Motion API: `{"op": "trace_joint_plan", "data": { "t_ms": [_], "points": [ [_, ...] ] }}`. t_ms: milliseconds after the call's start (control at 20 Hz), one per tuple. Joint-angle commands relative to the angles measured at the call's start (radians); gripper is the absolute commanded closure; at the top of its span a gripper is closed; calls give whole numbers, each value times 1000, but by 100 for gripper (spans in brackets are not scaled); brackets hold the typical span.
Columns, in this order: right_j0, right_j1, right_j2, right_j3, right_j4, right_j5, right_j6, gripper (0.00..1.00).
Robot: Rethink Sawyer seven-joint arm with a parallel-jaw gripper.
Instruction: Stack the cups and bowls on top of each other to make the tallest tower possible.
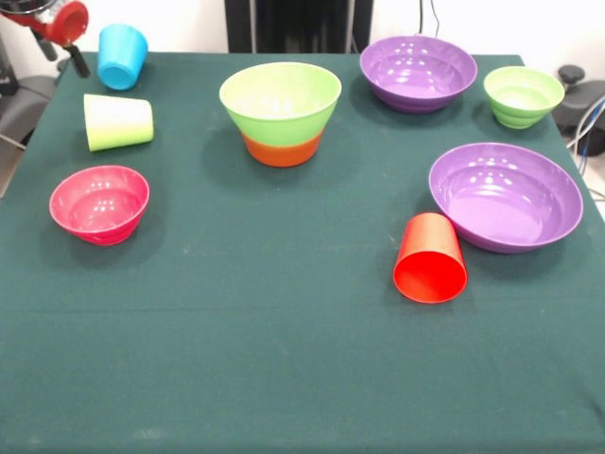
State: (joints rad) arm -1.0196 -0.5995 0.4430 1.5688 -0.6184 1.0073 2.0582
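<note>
Tower (281, 113) upright at desk (284, 369) centre-back: lime bowl nested in orange one. Purple bowl (418, 72) behind right, small green bowl (523, 96) far right, second purple bowl (506, 196) right, touching red cup (430, 258) lying on its side. Pink bowl (99, 203) left; lime cup (118, 122) and blue cup (122, 57) tipped over, back left. Claw (71, 55) at top-left corner, just beside blue cup; opening impossible to tell.

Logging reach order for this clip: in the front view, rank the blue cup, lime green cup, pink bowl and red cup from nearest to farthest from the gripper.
The gripper sits at the top left corner.
1. Blue cup, right beside it.
2. Lime green cup, on its side just below.
3. Pink bowl, lower on the left edge.
4. Red cup, on its side, right of centre.
</note>
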Motion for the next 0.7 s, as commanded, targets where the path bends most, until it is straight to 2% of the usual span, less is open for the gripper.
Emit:
{"op": "trace_joint_plan", "data": {
  "t_ms": [50,700],
  "points": [
    [107,42,36,-75,-7,99,-154,0],
    [166,162,8,-199,-5,76,-124,0]
  ]
}}
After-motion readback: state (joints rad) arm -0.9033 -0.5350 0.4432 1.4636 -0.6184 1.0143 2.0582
